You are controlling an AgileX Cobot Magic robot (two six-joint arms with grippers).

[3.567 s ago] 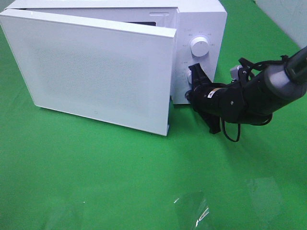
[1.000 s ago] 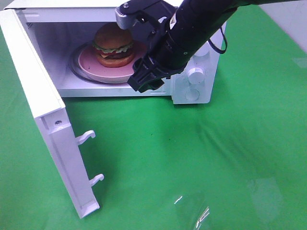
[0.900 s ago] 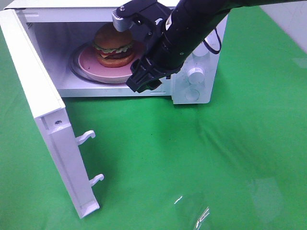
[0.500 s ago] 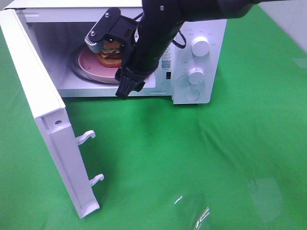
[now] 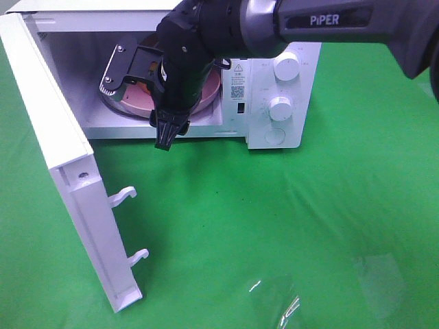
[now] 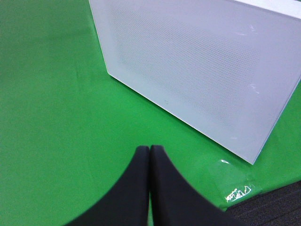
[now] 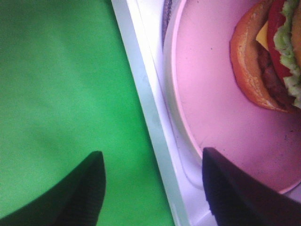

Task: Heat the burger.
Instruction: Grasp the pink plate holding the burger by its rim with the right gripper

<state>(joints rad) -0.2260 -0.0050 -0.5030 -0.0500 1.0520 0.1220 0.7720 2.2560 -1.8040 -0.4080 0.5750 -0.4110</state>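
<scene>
Your burger already sits on the pink plate inside the microwave; right gripper released, left gripper clenched empty. Door and dial remain.

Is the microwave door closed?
No, the microwave door is swung wide open, and the pink plate shows inside the microwave.

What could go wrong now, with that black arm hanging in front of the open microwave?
The right gripper hangs open over the microwave's front edge, close to the pink plate. A careless move might knock the plate and tip the burger off it. The door stands wide open; heating probably cannot start until it is shut, and swinging it while the arm is there might strike the arm.
</scene>
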